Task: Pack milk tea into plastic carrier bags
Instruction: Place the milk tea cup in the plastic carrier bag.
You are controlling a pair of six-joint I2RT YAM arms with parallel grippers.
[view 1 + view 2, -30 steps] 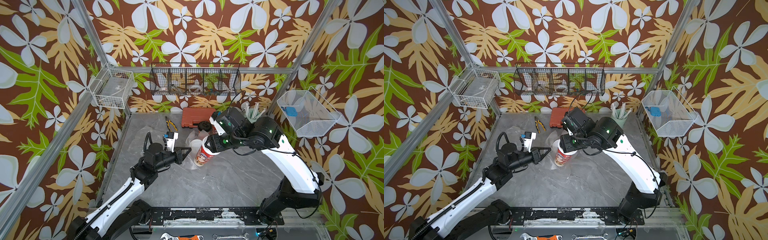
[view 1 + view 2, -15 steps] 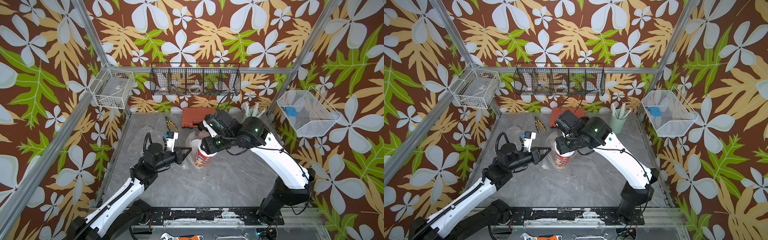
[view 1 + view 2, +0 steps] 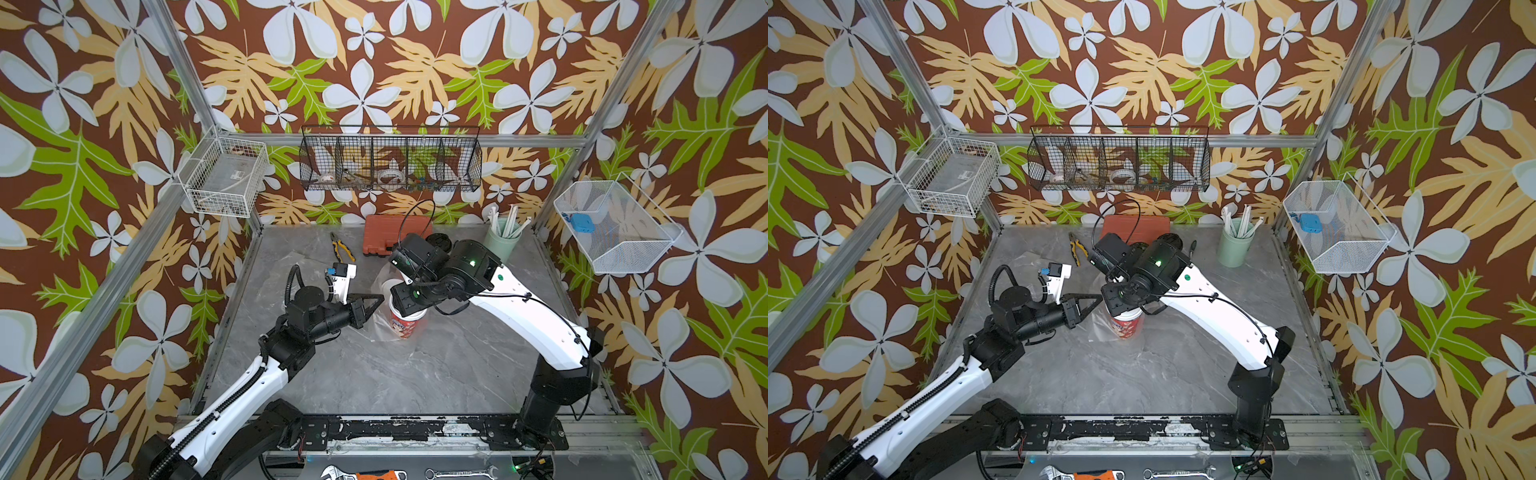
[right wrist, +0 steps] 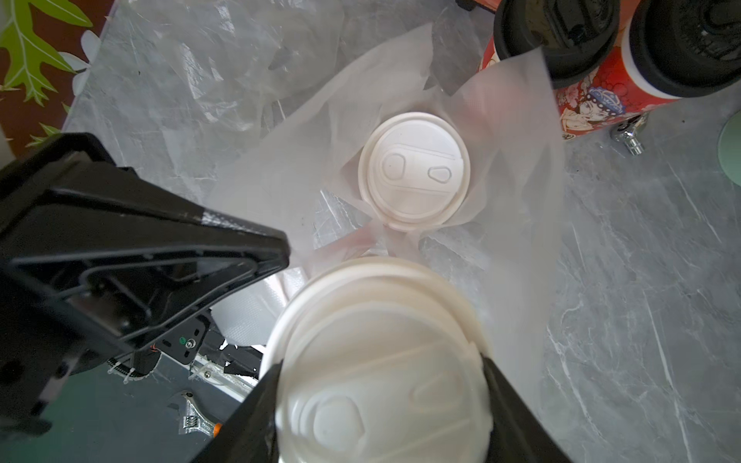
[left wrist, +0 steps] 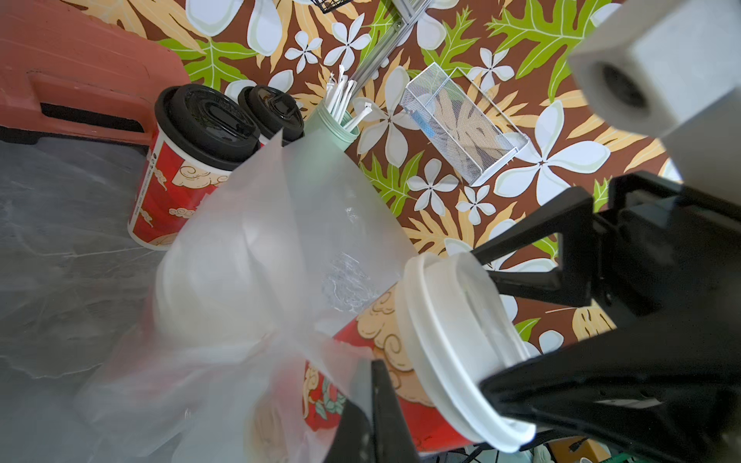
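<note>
My right gripper is shut on a white-lidded red milk tea cup, gripping it at the lid from above. The cup's lower part sits behind the film of a clear plastic carrier bag. My left gripper is shut on that bag's edge, holding the mouth up beside the cup. A second white-lidded cup stands inside the bag. Two black-lidded cups stand behind it near the back. Another clear bag lies flat on the table.
At the back stand a red tool case, yellow-handled pliers and a mint-green cup of straws. Wire baskets hang on the walls. Wrenches lie on the front rail.
My right arm has drawn in and brought the held cup slightly lower and more upright at the bag's mouth. The left arm and its grip on the bag have not moved.
</note>
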